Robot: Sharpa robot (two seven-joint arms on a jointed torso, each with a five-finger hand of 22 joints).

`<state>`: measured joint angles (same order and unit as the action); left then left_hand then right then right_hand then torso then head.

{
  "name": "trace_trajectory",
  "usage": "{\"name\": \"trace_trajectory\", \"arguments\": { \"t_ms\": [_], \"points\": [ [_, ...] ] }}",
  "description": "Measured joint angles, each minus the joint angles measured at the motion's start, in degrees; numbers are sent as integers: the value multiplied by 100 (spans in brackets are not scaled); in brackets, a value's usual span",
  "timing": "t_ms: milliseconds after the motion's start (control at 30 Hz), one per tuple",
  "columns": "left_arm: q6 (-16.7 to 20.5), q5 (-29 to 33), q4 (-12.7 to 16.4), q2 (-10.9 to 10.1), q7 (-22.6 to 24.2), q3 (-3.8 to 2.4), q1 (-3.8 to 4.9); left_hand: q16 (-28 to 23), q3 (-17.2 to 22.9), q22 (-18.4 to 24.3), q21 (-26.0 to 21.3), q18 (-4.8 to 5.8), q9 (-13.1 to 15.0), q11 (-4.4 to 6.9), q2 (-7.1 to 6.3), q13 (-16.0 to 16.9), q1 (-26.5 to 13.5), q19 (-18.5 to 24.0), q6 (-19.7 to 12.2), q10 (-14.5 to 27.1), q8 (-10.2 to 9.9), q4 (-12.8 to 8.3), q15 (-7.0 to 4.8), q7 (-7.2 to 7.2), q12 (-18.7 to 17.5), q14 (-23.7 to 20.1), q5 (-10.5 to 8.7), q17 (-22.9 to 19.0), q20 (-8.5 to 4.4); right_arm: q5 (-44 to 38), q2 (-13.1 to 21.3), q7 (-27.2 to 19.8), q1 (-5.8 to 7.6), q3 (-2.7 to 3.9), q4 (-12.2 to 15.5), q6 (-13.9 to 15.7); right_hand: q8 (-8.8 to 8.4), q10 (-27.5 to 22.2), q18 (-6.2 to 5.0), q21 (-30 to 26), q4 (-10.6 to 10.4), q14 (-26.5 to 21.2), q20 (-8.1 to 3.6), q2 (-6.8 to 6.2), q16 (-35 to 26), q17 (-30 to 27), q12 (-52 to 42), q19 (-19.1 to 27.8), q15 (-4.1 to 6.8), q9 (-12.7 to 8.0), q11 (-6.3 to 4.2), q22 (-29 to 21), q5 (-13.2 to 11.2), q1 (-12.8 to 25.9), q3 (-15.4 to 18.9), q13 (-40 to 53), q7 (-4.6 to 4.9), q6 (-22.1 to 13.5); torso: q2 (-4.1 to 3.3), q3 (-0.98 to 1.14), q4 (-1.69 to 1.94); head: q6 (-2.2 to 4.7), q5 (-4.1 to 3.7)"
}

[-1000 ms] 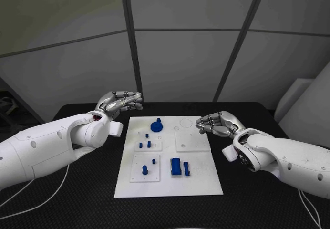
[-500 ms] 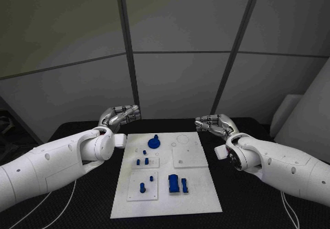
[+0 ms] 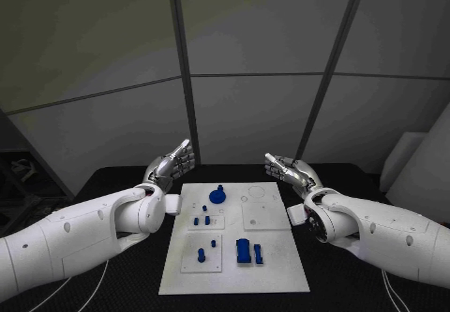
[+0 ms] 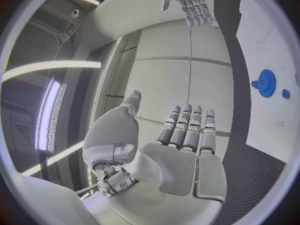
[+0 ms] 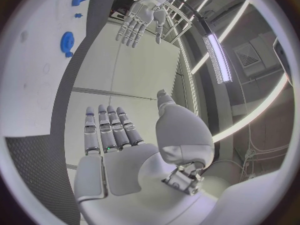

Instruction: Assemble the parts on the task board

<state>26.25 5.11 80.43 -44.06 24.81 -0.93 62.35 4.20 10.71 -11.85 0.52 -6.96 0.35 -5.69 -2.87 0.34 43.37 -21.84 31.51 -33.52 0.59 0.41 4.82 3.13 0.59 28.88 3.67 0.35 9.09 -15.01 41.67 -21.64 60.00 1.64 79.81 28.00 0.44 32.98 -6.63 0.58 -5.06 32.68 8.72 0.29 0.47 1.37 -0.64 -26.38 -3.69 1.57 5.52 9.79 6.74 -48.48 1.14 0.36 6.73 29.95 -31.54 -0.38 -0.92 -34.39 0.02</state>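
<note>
**Both my hands raised and flat, the board lying between them**

My left hand is up above the far left corner of the desk, fingers straight and close together, thumb set apart — wide, holding nothing. My left wrist camera shows the same: the palm flat, the fingers extended side by side, nothing in them.

My right hand mirrors it over the far right side of the desk, fingers stretched out, palm turned inward toward the other hand. It too is wide and carries nothing; my right wrist camera shows the bare palm and the straight fingers.

The white task board lies flat on the black desk between my two arms, its long side running away from me. Neither hand touches it.

On the board the blue parts sit where I can see them from above. A round gear-like piece with a knob stands near the far edge, left of centre. Just nearer to me, on a small raised plate, are a few small blue pegs. Closer still, a second plate on the left carries a taller peg — and beside it to the right stand two upright blue blocks, close together. A plain white square plate lies on the right half of the board, with faint round outlines beyond it.
</note>
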Motion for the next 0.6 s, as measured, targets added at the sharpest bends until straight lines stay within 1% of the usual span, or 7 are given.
{"name": "trace_trajectory", "arguments": {
  "t_ms": [133, 167, 267, 367, 467, 500, 600],
  "points": [
    [508, -103, 474, -22, 88, 55, -122, -205, -167, 187, -18, 10, -13, 225, 142, -13, -680, 340, -495, 522, -13, -18, -229, -155, 0, -454, -180, -15, -147, 453, 157, -208, 2, -92, 534, 478, 0, -517, 10, -15, 239, -516, -136, -16, -1, -68, 23, 415, 180, -78, -231, -155, -107, 761, -59, -15, -105, -470, 25, 25, 58, 2, -2],
    [623, -129, 557, -25, 110, 64, -141, -235, -204, 225, -18, 326, -13, 276, 164, -15, -820, 411, -599, 631, -13, -23, -265, -177, -20, -549, -205, -17, -175, 555, 187, -256, 2, -108, 630, 588, 0, -645, 90, -14, 284, -641, -169, -17, -1, -81, 23, 516, 213, -92, -280, -191, -136, 947, -69, -18, -136, -584, 26, 27, 65, 2, -3],
    [974, -209, 772, -44, 180, 84, -192, -307, -297, 330, -18, 312, -22, 382, 212, -20, -1207, 605, -881, 933, -13, -28, -348, -228, -25, -805, -260, -18, -254, 861, 260, -395, 3, -149, 860, 911, 0, -925, 95, -15, 362, -917, -246, -21, -1, -100, 23, 737, 269, -115, -383, -274, -296, 1357, -89, -22, -310, -825, 31, 32, 79, 2, -3],
    [1256, -277, 895, -55, 241, 95, -221, -343, -395, 439, -18, 317, -23, 459, 243, -24, -1601, 808, -1163, 1239, -34, -36, -403, -265, -26, -1067, -304, -25, -336, 1095, 294, -502, 3, -165, 975, 1155, 0, -1228, 291, -15, 403, -1221, -334, -24, -22, -112, 23, 983, 312, -133, -451, -365, -456, 1805, -106, -26, -457, -1112, 34, 36, 85, 2, -3],
    [1447, -327, 938, -57, 288, 97, -229, -354, -461, 524, -18, 318, -25, 503, 261, -26, -1913, 961, -1388, 1478, -34, -36, -432, -284, -26, -1275, -304, -25, -470, 1242, 299, -579, 3, -166, 996, 1311, -21, -1461, 367, -18, 421, -1452, -517, -25, -22, -121, 23, 1166, 331, -138, -489, -445, -541, 2149, -102, -28, -538, -1328, 34, 36, 88, 3, -3],
    [1484, -339, 939, -58, 299, 97, -229, -354, -489, 552, -18, 320, -28, 513, 266, -26, -2017, 1020, -1470, 1561, -34, -33, -442, -285, -25, -1346, -304, -25, -530, 1272, 300, -596, 3, -166, 997, 1341, -21, -1537, 448, -35, 436, -1524, -576, -26, -22, -122, 23, 1224, 340, -142, -500, -507, -557, 2261, -117, -28, -560, -1396, 34, 36, 89, 3, -3],
    [1580, -367, 940, -61, 328, 97, -229, -386, -607, 624, -18, 319, -29, 535, 274, -28, -2281, 1155, -1663, 1768, -34, -41, -456, -294, -25, -1524, -326, -25, -665, 1350, 301, -639, 4, -166, 999, 1420, -22, -1745, 454, -36, 453, -1723, -699, -27, -22, -124, 23, 1374, 354, -144, -523, -682, -594, 2561, -102, -28, -603, -1583, 35, 37, 91, 2, -3]
  ]
}}
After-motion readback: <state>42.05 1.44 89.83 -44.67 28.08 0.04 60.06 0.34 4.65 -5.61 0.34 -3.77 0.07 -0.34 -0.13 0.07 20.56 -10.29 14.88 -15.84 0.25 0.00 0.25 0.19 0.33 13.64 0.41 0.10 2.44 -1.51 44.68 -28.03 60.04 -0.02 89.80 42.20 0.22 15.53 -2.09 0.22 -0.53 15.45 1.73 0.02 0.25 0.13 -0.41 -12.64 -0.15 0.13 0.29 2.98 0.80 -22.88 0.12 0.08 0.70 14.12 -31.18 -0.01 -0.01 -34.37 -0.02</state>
